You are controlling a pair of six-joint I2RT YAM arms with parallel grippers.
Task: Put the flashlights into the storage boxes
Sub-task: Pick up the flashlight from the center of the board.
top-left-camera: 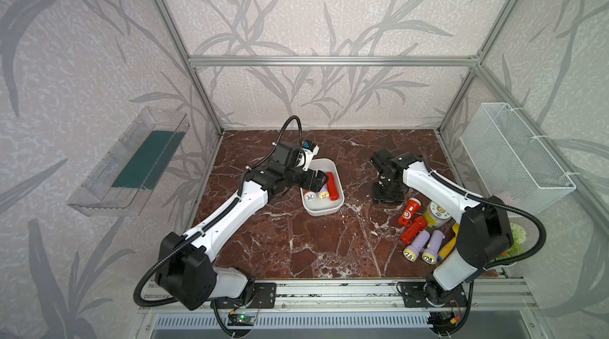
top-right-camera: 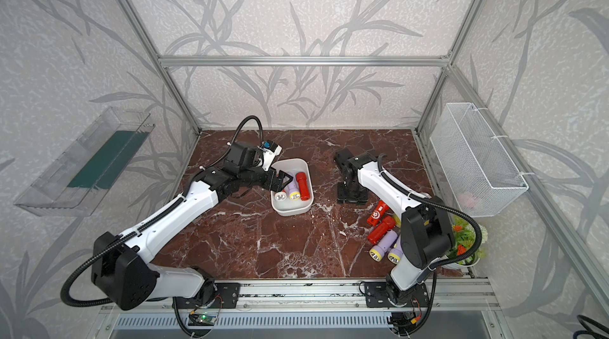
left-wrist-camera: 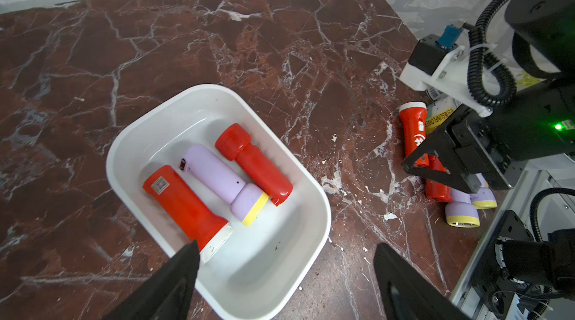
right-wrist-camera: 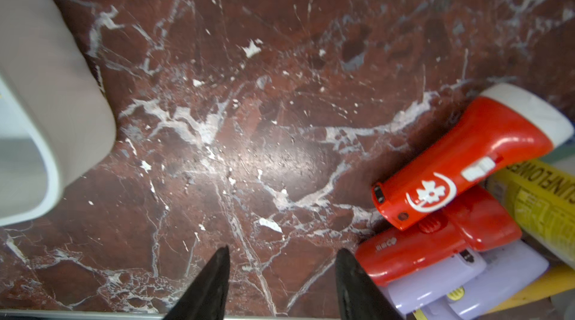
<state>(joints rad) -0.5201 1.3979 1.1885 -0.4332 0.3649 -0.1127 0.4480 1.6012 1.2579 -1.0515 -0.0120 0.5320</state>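
Observation:
The white storage box (top-left-camera: 324,211) sits mid-table and holds three flashlights lying side by side: a red one with a white head (left-wrist-camera: 183,203), a lavender one (left-wrist-camera: 221,178) and another red one (left-wrist-camera: 255,166). My left gripper (left-wrist-camera: 286,247) hovers open over the box's left side, holding nothing. Several more flashlights lie in a heap at the right front: a red one with a white emblem (right-wrist-camera: 466,159), a second red one (right-wrist-camera: 435,247) and two lavender ones (top-left-camera: 417,245). My right gripper (right-wrist-camera: 283,251) points down at bare marble just left of that heap, open and holding nothing.
A jar with a yellow label (top-left-camera: 436,213) and a yellow toy shovel (top-left-camera: 449,245) lie against the heap. A white wire basket (top-left-camera: 514,156) hangs on the right wall and a clear bin (top-left-camera: 131,162) on the left wall. A green plant (top-right-camera: 468,241) stands at the right front corner.

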